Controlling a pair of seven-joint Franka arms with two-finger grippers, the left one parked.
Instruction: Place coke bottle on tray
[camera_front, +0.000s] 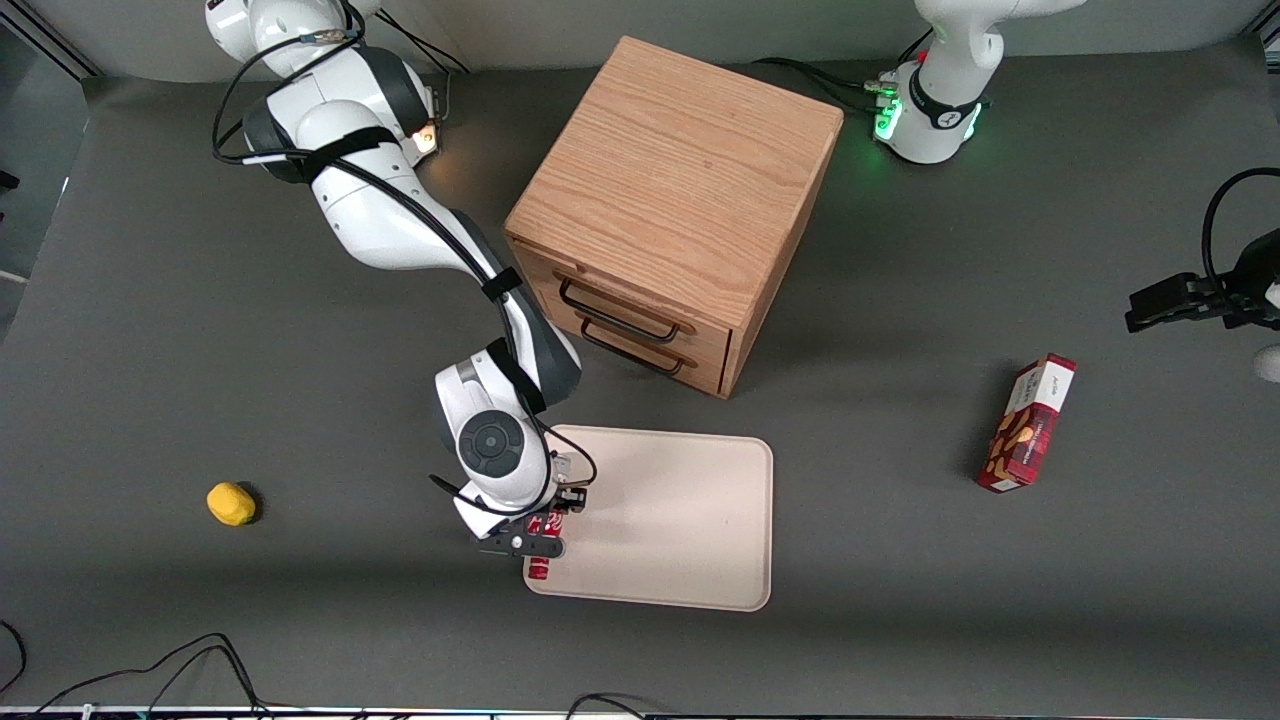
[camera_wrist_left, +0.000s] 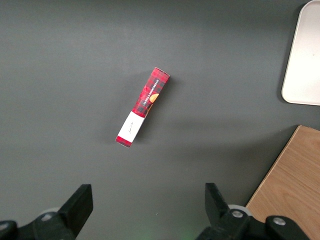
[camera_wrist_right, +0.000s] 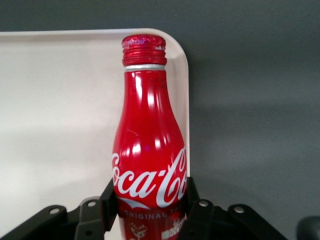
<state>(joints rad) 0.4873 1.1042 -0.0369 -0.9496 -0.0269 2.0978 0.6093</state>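
Observation:
The red coke bottle (camera_wrist_right: 148, 150) with white script lies lengthwise between my gripper's black fingers (camera_wrist_right: 107, 197), which press both sides of its body. My gripper (camera_front: 545, 532) is shut on the coke bottle (camera_front: 541, 565) over the corner of the cream tray (camera_front: 680, 520) that is nearest the front camera and toward the working arm's end. The bottle's cap (camera_wrist_right: 144, 49) reaches close to the rounded corner of the tray (camera_wrist_right: 60, 125). Whether the bottle rests on the tray or hangs just above it cannot be told.
A wooden drawer cabinet (camera_front: 670, 200) stands farther from the front camera than the tray. A red snack box (camera_front: 1027, 423) lies toward the parked arm's end; a yellow object (camera_front: 231, 503) lies toward the working arm's end. Cables (camera_front: 150, 670) run along the table's near edge.

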